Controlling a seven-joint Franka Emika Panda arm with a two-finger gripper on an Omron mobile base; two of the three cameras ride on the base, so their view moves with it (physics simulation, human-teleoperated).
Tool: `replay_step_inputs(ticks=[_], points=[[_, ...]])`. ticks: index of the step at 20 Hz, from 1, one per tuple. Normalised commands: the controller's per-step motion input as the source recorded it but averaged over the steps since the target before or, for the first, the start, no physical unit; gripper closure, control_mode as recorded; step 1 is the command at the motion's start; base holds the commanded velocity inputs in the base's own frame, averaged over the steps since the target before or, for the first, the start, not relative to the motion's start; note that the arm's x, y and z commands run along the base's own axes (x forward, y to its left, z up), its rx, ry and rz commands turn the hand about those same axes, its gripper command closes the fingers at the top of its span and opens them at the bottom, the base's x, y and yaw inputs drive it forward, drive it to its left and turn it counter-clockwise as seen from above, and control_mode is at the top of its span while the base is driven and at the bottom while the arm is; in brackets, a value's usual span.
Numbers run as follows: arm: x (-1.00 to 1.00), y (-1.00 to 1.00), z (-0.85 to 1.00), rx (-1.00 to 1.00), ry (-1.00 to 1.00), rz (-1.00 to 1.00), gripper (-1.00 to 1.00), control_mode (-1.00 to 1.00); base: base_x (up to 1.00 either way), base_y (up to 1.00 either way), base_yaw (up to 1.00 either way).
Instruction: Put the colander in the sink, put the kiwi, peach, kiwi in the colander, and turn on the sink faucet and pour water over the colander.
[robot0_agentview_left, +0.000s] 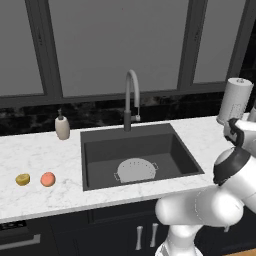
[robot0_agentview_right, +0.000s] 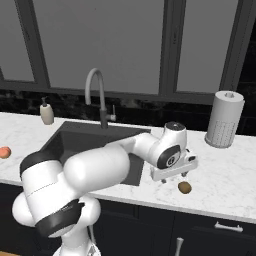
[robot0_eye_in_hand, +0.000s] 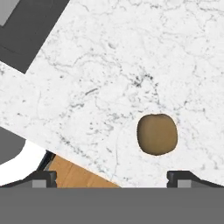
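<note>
Fingers (robot0_eye_in_hand: 44, 177) stand wide apart, gripping nothing; the 2 dark tips show at the bottom of the hand view with wooden floor and bare marble between them. Gripper (robot0_agentview_right: 174, 177) hangs over the counter (robot0_agentview_right: 225, 170) right of the sink (robot0_agentview_left: 172, 150), just above and beside the brown kiwi (robot0_eye_in_hand: 157, 134).

Colander (robot0_agentview_left: 136, 170) already sits in the sink basin, holes up, nothing in it. Peach (robot0_agentview_left: 48, 179) and a second, olive-yellow kiwi (robot0_agentview_left: 22, 179) lie on the counter left of the sink, near each other, well apart from the arm. Sink faucet (robot0_agentview_left: 131, 95) arches over the basin; no stream visible, so it looks off.

Step in hand, as I judge it: pick up the brown kiwi on the right.

How to do it well:
- The kiwi sits off-centre in the hand view, toward the right tip, so shift the hand sideways until the fruit is midway between the 2 tips.
- Descend straight, fingers kept wide, until the tips straddle its widest part.
- Close gently; it's round and smooth-ish and could roll or squirt out if pinched high.
- The fruit lies near the front counter edge, so a nudge may send it off to the floor.
- Lift clear before swinging toward the sink rim.
</note>
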Motion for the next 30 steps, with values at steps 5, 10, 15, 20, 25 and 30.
replay_step_inputs(ticks=[5, 10, 15, 20, 25, 30], points=[[0.09, -0.14, -0.29, -0.05, -0.01, -0.01, -1.0, -1.0, 0.0, 0.0, 0.0], [0.18, -0.11, -0.2, -0.03, 0.0, 0.0, -1.0, -1.0, 0.0, 0.0, 0.0], [0.22, -0.25, -0.12, -0.01, 0.0, -0.01, -1.0, -1.0, 0.0, 0.0, 0.0], [0.2, -0.24, -0.13, 0.0, 0.0, -0.01, -1.0, -1.0, 0.0, 0.0, 0.0], [0.12, -0.21, -0.2, 0.0, 0.02, -0.01, -1.0, -1.0, 0.0, 0.0, 0.0], [0.0, -0.12, -0.3, 0.0, 0.06, -0.02, -1.0, -1.0, 0.0, 0.0, 0.0]])
